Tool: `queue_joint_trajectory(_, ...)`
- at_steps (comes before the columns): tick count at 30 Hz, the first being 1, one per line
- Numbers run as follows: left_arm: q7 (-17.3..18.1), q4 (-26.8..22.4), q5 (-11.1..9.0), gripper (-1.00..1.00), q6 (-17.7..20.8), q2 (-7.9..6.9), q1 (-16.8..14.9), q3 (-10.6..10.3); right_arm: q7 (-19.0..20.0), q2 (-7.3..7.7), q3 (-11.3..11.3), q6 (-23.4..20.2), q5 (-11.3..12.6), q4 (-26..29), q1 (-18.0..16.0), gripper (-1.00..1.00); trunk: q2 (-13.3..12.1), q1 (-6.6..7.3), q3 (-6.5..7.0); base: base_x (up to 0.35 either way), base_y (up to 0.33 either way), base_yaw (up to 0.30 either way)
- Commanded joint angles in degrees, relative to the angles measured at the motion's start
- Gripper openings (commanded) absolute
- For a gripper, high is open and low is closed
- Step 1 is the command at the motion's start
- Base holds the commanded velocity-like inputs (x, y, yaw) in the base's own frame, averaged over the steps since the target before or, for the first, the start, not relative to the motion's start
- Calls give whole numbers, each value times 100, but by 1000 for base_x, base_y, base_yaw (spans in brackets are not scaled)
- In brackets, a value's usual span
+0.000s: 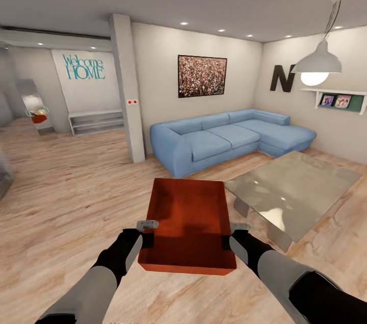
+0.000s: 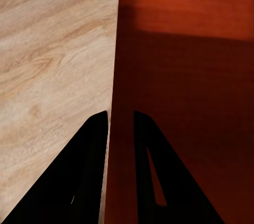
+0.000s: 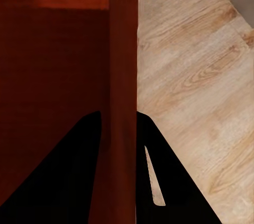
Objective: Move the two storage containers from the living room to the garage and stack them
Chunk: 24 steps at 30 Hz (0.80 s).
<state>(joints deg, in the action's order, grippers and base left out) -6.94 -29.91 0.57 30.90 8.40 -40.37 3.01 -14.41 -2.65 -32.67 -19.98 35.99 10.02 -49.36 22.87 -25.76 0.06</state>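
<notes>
Both grippers pinched opposite walls of the orange-red rectangular open-top bin: left gripper, right gripper. It hung above the light wood plank floor, apparently level. Carrying well meant equal squeeze, steady arms, and steering past the glass coffee table.

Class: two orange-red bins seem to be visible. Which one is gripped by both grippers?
The near storage container, each side wall pinched by left gripper and right gripper; the far one is only its reflection in the mirror.
</notes>
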Motion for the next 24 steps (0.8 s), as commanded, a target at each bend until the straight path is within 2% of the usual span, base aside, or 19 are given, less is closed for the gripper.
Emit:
queue_joint_trajectory(1, -36, -76, 128, -100, 39, -5, -6, 76, -27, 7, -354, -6, 268, 18, 5, -100, 5, -2, -3, 0, 0, 300)
queue_joint_trajectory(24, -36, -76, 128, -100, 39, -5, -6, 77, -27, 8, -354, -6, 268, 18, 5, -100, 5, -2, -3, 0, 0, 300)
